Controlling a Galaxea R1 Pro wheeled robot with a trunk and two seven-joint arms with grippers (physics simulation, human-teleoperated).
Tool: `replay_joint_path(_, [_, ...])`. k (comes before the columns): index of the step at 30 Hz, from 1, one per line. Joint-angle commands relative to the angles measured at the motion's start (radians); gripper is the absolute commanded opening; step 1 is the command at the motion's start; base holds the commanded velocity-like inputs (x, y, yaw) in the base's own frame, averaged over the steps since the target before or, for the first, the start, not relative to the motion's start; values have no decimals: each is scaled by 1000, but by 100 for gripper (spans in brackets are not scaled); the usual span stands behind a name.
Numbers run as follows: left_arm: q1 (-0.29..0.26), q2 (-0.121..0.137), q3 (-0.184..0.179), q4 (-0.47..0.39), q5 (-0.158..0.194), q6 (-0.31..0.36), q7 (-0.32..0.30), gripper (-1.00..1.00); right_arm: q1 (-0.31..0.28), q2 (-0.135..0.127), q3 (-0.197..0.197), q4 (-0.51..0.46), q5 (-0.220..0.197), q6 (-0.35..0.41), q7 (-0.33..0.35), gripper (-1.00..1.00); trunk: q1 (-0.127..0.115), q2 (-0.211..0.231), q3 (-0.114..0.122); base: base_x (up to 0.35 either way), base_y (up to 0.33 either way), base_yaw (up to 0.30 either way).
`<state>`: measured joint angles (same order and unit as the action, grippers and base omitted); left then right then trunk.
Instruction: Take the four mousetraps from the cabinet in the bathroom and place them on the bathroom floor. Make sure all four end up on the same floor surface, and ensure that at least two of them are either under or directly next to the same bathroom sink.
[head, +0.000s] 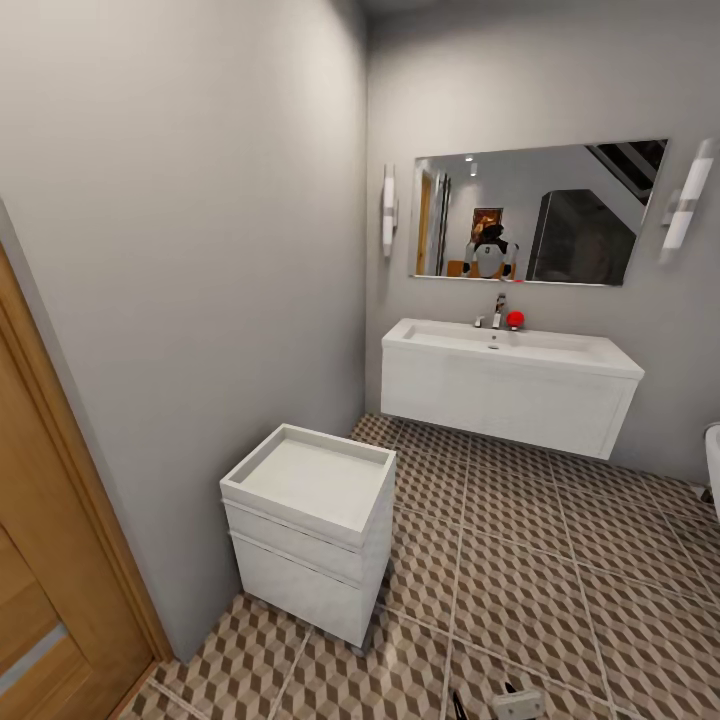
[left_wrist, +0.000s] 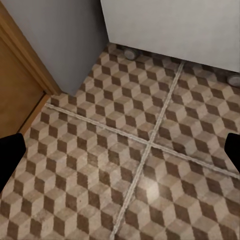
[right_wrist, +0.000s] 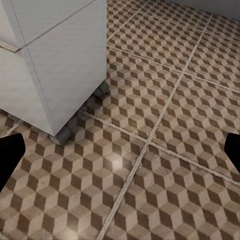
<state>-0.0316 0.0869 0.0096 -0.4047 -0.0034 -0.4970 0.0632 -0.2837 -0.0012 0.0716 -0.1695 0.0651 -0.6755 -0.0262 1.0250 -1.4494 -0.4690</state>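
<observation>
While facing the sink (head: 510, 380) at one o'clock: white cube unit (head: 310, 530) at eleven; both arms' fingers (left_wrist: 10, 155) apparently released, empty above bathroom floor (head: 560, 580).

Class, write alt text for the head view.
A white wall-hung sink with a chrome faucet sits under a mirror across the cube-patterned bathroom floor. A small white cube unit stands nearer, beside the grey wall.
</observation>
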Motion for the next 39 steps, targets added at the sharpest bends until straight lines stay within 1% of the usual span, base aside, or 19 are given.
replay_joint_path(1, [-1,0,-1,1,-1,-3,3,100,-1,0,2,1,4,-3,-3,100,0,-1,-1,0,0,0])
replay_joint_path(7, [-1,-2,-3,2,0,-3,3,100,-1,-1,2,0,4,-3,-2,100,0,-1,-1,-18,0,0])
replay_joint_path(10, [-1,-3,-3,13,0,-3,3,100,-1,-2,2,-1,4,-3,-2,100,0,-1,-1,-199,0,0])
replay_joint_path(16, [-1,-6,-3,28,-2,-3,3,100,0,-1,2,-1,4,-4,-2,100,0,-1,-1,-295,0,0])
replay_joint_path(39, [-1,-9,-2,42,-2,-3,1,100,-1,-1,2,-1,4,-4,-3,100,0,-1,-1,-321,0,0])
